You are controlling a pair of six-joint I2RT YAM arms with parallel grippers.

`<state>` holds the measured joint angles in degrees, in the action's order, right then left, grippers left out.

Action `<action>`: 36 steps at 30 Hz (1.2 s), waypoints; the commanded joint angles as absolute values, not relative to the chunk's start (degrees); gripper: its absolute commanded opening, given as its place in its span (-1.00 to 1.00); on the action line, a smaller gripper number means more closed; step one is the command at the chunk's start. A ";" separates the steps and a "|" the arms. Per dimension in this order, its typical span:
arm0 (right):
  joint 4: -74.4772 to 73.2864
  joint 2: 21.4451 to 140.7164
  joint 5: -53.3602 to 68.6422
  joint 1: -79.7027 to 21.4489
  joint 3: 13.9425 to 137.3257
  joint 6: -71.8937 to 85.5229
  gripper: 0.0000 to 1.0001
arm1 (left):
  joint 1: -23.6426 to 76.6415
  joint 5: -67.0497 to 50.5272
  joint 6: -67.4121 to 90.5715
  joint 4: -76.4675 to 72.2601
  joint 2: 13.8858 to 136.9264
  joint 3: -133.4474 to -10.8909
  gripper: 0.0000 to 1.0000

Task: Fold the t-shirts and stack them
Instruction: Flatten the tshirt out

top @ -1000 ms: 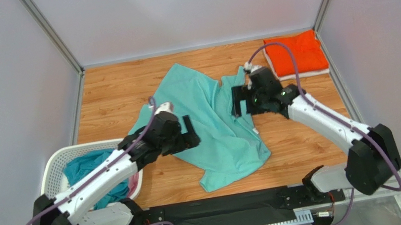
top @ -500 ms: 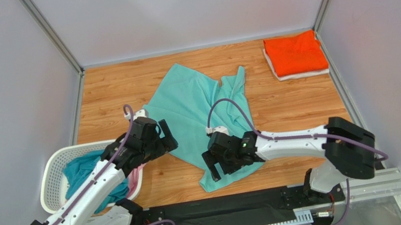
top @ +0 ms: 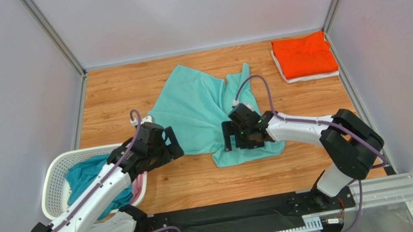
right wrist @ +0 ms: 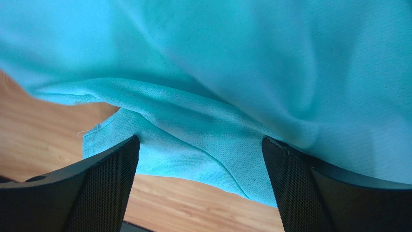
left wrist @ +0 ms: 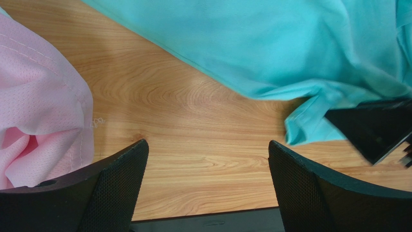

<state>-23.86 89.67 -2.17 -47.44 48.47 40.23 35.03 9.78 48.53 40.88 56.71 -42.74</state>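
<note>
The teal shirt (top: 192, 109) bunches its lower hem directly beneath the right end effector (top: 238, 143), released. The left end effector (top: 170, 147), also released, hovers farther left over the bench (top: 123, 99).

basket (top: 51, 181) left, spread shirt (top: 194, 102) centre, folded stack (top: 304, 55) far-right

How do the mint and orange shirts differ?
The mint-teal shirt lies spread and rumpled centrally; the orange shirt is folded neatly in the far right corner. The mint-teal shirt covers far more area than the orange shirt. The orange shirt sits on a white shirt; the mint-teal shirt on the bare table. Both are plain.
</note>
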 commanded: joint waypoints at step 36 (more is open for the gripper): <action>-39.72 51.15 2.28 -12.83 38.41 24.87 1.00 | 36.39 0.53 53.96 29.80 77.86 -42.02 0.58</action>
<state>-38.70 52.40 2.26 -12.71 38.54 23.77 35.92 2.50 52.86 32.47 74.96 -41.10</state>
